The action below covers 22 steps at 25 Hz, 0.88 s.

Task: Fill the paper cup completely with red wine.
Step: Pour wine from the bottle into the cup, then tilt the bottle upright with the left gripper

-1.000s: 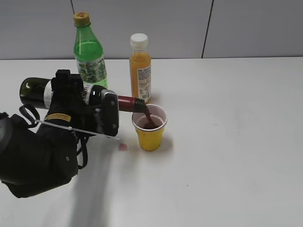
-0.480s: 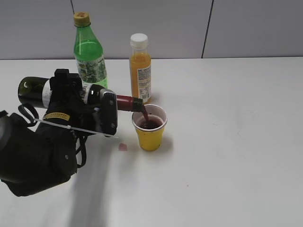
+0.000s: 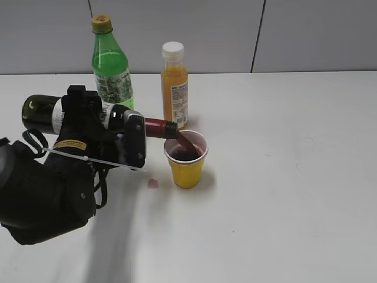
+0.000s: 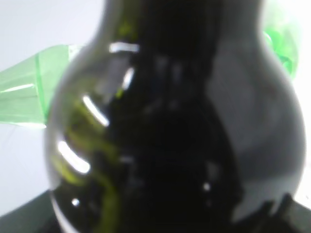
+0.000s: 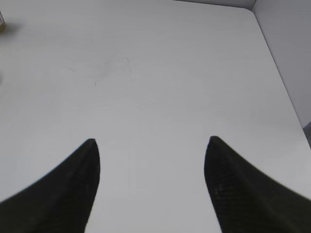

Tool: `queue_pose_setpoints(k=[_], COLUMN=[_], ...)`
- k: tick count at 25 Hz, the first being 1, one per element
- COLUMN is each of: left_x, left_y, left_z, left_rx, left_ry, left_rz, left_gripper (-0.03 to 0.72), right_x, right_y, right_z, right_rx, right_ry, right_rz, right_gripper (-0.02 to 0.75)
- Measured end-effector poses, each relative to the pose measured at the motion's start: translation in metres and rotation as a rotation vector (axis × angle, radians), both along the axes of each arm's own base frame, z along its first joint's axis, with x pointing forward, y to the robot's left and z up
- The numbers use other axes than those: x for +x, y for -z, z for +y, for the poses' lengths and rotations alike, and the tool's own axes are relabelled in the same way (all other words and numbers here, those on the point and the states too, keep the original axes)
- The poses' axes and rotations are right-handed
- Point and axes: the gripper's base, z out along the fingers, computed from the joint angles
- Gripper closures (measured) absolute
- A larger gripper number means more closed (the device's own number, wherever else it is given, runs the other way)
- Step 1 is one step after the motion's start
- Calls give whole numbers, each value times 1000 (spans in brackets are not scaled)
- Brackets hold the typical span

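Note:
The yellow paper cup (image 3: 187,167) stands upright on the white table near the middle. Dark red wine (image 3: 185,154) fills it only partway. My left gripper (image 3: 88,124) is shut on the dark green wine bottle (image 3: 40,113) and holds it lying sideways, base to the left. Its maroon foil neck (image 3: 158,127) reaches over the cup's left rim and a stream of wine runs from the mouth into the cup. The bottle's dark shoulder (image 4: 175,126) fills the left wrist view. My right gripper (image 5: 151,145) is open over bare table and does not show in the exterior view.
A bright green plastic bottle (image 3: 111,62) and an orange juice bottle (image 3: 175,85) stand upright behind the wine bottle and the cup. A small red drop (image 3: 152,183) lies on the table left of the cup. The table's right edge (image 5: 279,73) shows in the right wrist view.
The wine level in the cup has risen. The bottle's base has hardly moved, and the neck still tilts toward the cup.

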Motion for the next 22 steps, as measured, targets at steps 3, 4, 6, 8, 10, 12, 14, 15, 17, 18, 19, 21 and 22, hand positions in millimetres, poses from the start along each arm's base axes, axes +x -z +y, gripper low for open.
queue_pose_setpoints(k=[3, 4, 6, 8, 10, 12, 14, 15, 17, 18, 19, 21, 22], left_x=[0, 0, 0, 0, 0, 0, 0, 0, 0, 0, 0, 0, 0], left_y=[0, 0, 0, 0, 0, 0, 0, 0, 0, 0, 0, 0, 0], left_z=[0, 0, 0, 0, 0, 0, 0, 0, 0, 0, 0, -1, -1], left_rx=[-7, -9, -12, -14, -14, -18, -24, -25, -30, -34, -42, -53, -55], left_ry=[-2, -2, -3, -4, -4, -3, -3, -3, -3, -4, -5, -6, -5], left_rz=[-2, -2, -3, -3, -3, -5, -7, -7, -9, -10, -12, -16, -17], left_gripper=[136, 136, 136, 136, 136, 136, 136, 136, 136, 136, 136, 136, 136], right_x=[0, 0, 0, 0, 0, 0, 0, 0, 0, 0, 0, 0, 0], right_y=[0, 0, 0, 0, 0, 0, 0, 0, 0, 0, 0, 0, 0], right_z=[0, 0, 0, 0, 0, 0, 0, 0, 0, 0, 0, 0, 0], right_rx=[0, 0, 0, 0, 0, -1, -1, -1, -1, -1, -1, -1, -1], right_ry=[0, 0, 0, 0, 0, -1, -1, -1, -1, -1, -1, -1, -1], right_rz=[0, 0, 0, 0, 0, 0, 0, 0, 0, 0, 0, 0, 0], right_gripper=[227, 227, 227, 227, 227, 227, 227, 227, 227, 227, 227, 227, 227])
